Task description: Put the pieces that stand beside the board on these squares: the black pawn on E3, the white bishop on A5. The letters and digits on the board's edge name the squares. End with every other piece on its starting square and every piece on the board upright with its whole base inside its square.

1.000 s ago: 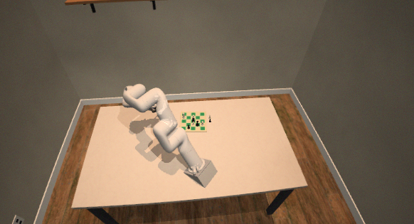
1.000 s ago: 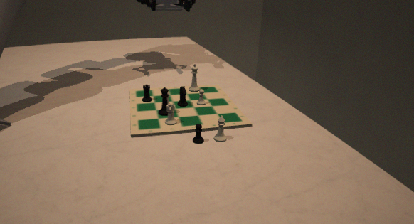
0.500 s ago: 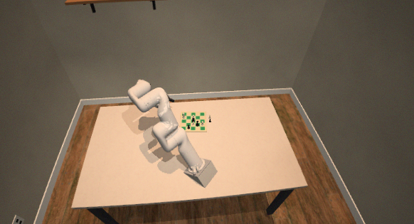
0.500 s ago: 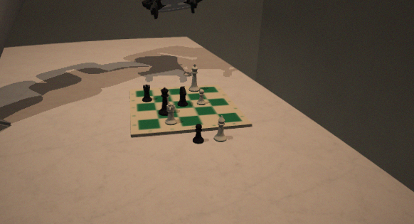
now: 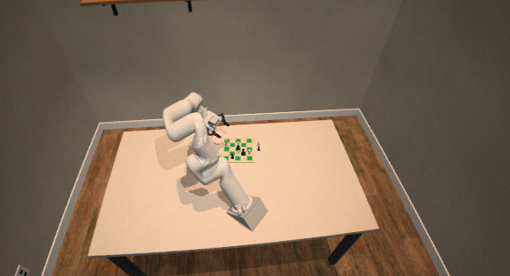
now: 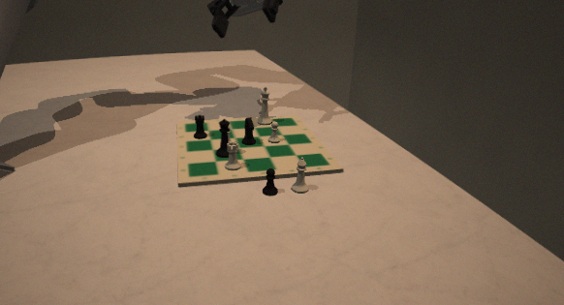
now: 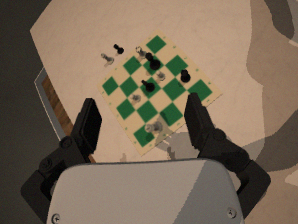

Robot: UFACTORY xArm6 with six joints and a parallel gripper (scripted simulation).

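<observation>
We have the black xArm gripper (image 5: 222, 128) (image 6: 246, 26) (image 7: 141, 106) up above the pale stone-look counter (image 5: 307, 186) (image 6: 121, 239) (image 7: 65, 30), its fingers wide apart and nothing between them. It hangs toward the counter's long edge by the back wall, on the board's left in the top view.

The small black pawn (image 5: 258, 148) (image 6: 270, 183) (image 7: 118, 49) stands upright beside the flat green-and-cream chessboard (image 5: 241, 161) (image 6: 233, 177) (image 7: 142, 151), off its side facing the counter's right-hand short edge. The slim white bishop (image 5: 258, 143) (image 6: 300, 177) (image 7: 107, 59) stands just beside the pawn, nearer the wall-side long edge. Both still need placing, so we judge this to be the approach to a first pick.

We expect both to be light, stiff and smooth, perhaps slippery on their rounded heads. For the pawn, we would close gently on the narrow stem below the head, coming straight down; for the taller bishop, around mid-body, since a high pinch could let it swing or tilt. With the two so close, an open finger could knock the neighbour, so we should pick the finger angle with care. The white rook (image 5: 249, 152) (image 6: 233, 157) (image 7: 140, 51) near that board edge wants room too.
</observation>
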